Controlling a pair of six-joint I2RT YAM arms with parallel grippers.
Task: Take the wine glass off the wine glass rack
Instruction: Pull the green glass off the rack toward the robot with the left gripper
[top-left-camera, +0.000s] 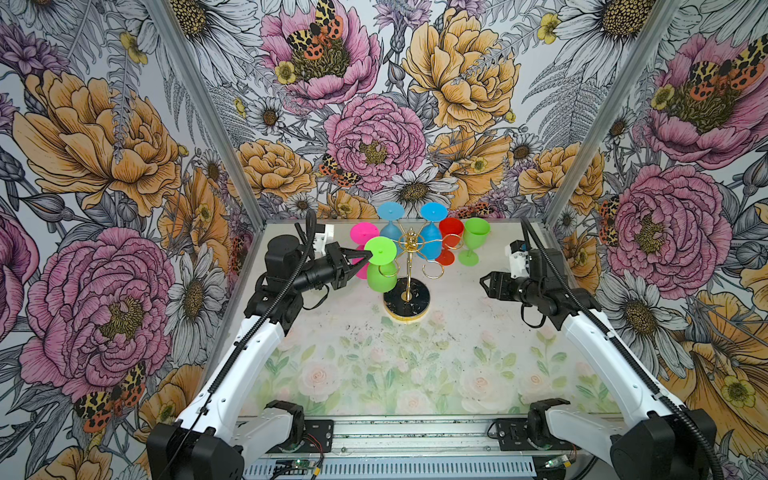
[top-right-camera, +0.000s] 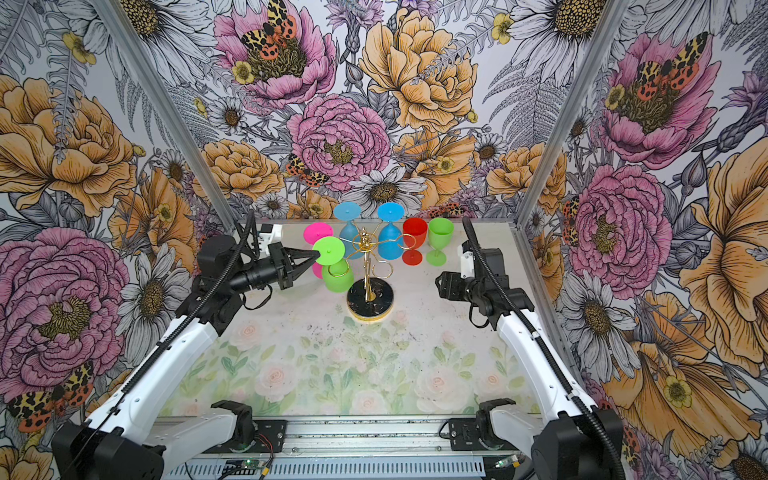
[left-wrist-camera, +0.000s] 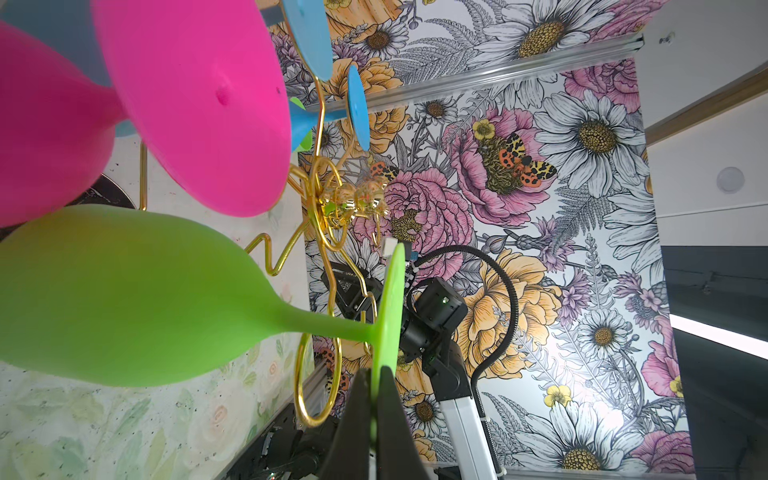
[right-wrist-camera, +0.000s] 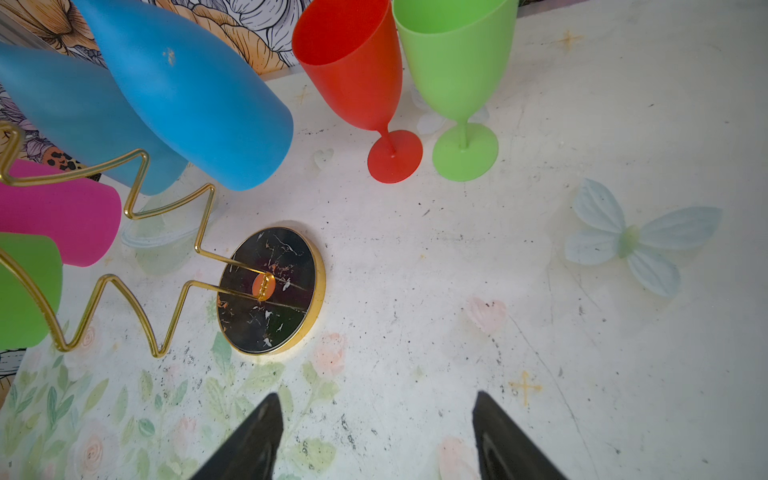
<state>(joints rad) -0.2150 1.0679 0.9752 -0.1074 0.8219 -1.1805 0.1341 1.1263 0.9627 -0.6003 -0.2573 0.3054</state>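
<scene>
Pinching the foot rim of the green wine glass (top-left-camera: 380, 277) hung bowl-down on the wine glass rack (top-left-camera: 406, 306), the left gripper (top-left-camera: 366, 258) seems set to slide it outward, while the right gripper (top-left-camera: 484, 285) hovers apart from that rack, jaws spread.

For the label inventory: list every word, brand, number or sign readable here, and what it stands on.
None readable: the wine glass rack, the glasses and the walls carry no text.
Circuit boards at the front edge: any print is too small to read.

Green wine glass (top-left-camera: 382, 251), gold rack (top-left-camera: 409, 241)
</scene>
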